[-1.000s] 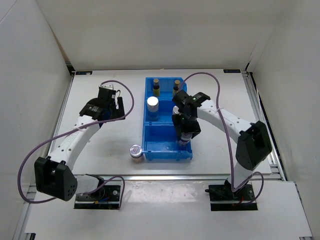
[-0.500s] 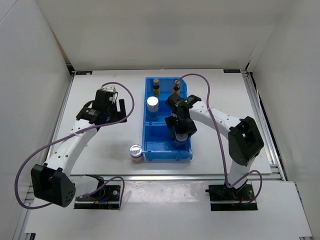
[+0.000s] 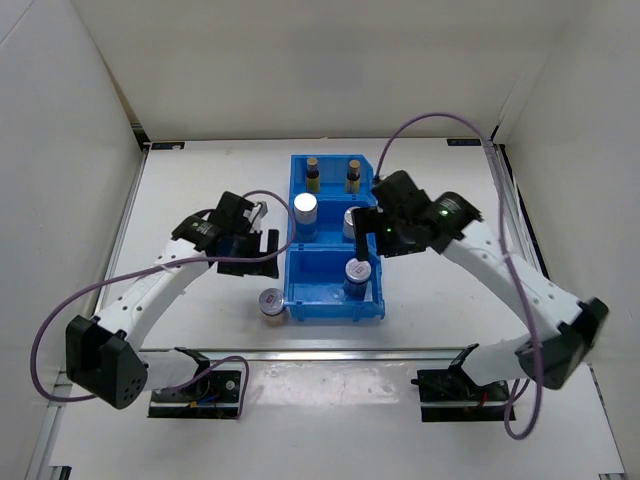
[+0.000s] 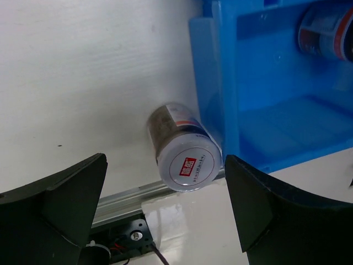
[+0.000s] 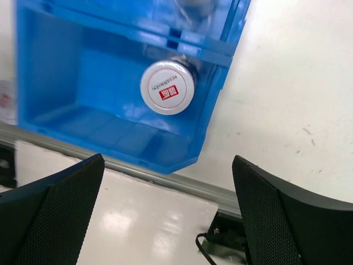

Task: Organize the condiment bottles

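Observation:
A short jar (image 4: 183, 153) with a white round lid stands on the table against the blue bin's (image 3: 300, 290) near left corner. My left gripper (image 4: 164, 159) hovers open just short of it, one finger on each side, touching nothing. The same jar (image 3: 270, 300) shows in the top view, with the left gripper (image 3: 266, 245) above it. A second jar (image 5: 167, 86) stands in the bin's near compartment (image 5: 49, 66). My right gripper (image 5: 167, 159) is open and empty above it. Two brown bottles (image 3: 313, 171) stand in the far compartment and a silver-topped shaker (image 3: 305, 207) in the middle one.
Another shaker (image 3: 352, 217) in the middle compartment is partly hidden by the right gripper (image 3: 364, 228). The table's metal front rail (image 5: 237, 190) runs just in front of the bin. White walls close in the table on three sides.
The right gripper opened, let go of the jar in the near compartment and rose back to the right. The left arm swung in toward the jar beside the bin.

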`<state>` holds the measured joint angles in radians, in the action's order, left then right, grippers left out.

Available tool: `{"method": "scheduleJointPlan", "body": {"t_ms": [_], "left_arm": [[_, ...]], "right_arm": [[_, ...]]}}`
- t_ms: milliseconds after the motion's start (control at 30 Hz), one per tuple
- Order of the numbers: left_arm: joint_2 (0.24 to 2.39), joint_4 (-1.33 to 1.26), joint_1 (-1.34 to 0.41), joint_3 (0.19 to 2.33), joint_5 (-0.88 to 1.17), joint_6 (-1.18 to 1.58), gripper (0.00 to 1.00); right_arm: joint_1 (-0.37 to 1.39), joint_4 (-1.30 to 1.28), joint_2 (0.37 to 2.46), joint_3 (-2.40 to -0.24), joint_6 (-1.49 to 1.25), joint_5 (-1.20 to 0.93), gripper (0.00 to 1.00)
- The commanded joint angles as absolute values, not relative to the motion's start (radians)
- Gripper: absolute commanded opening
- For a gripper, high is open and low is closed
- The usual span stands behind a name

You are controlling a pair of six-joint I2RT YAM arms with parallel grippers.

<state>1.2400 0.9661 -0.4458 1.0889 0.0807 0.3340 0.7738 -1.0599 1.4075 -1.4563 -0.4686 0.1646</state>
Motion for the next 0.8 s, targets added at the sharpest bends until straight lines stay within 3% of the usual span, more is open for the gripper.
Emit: {"method": "scheduleJointPlan", "body": {"t_ms": [0, 400, 767], "left_arm": [[1.282, 0.999, -0.486, 1.104, 0.129, 0.331, 0.99], [1.361, 1.02, -0.538, 1.094, 0.103, 0.356, 0.99], [1.253, 1.114, -0.538, 1.085, 0.089, 0.503, 0.99]], "right_arm": [[0.775, -1.077, 1.316, -1.499, -0.497, 0.23, 1.0], [0.775, -1.088, 1.278, -1.457, -0.486, 0.27, 1.0], [0.775, -1.078, 1.269, -1.428, -0.495, 0.288, 1.0]]}}
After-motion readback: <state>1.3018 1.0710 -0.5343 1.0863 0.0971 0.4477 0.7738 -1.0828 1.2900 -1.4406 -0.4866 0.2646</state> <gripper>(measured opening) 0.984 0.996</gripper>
